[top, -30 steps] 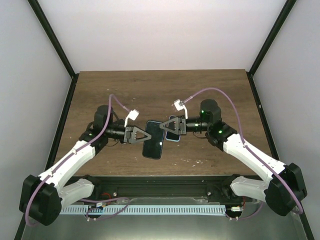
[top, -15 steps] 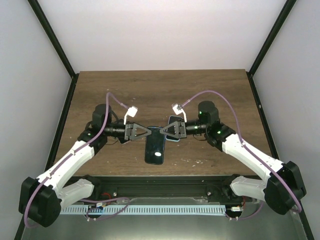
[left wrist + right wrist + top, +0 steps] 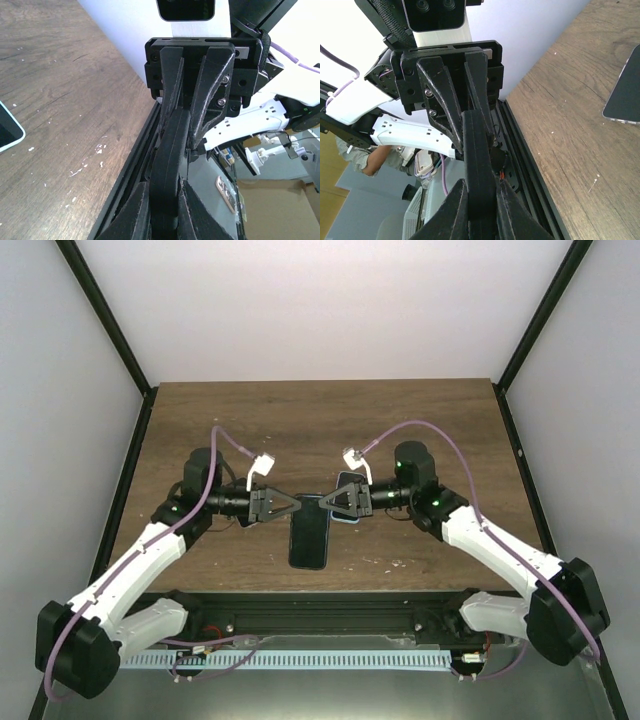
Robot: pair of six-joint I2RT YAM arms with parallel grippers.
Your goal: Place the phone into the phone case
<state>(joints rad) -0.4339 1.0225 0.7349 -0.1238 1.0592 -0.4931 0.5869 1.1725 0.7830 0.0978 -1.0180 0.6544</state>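
Squared up since before, the slim dark phone (image 3: 309, 540) is held clamped near the table (image 3: 420, 420)'s front edge by the left gripper (image 3: 297, 506) and the right gripper (image 3: 322, 506).

We log the tabletop (image 3: 320, 410) as dark brown woodgrain, with white flecks (image 3: 100, 149) near the phone (image 3: 309, 540). Phone is black with a glossy dark face. Phone case (image 3: 346, 480), just behind the phone, has a pale blue rim and a dark inside. Left claw (image 3: 298, 505) and right claw (image 3: 322, 505), either side of the phone, are matte black. Left arm (image 3: 140, 560) and right arm (image 3: 500, 550) are white with black joints. Cables (image 3: 430, 425) are purple, and there are green lights (image 3: 405, 462) right of the phone. Walls (image 3: 320, 310) are white, frame posts (image 3: 105, 315) black.
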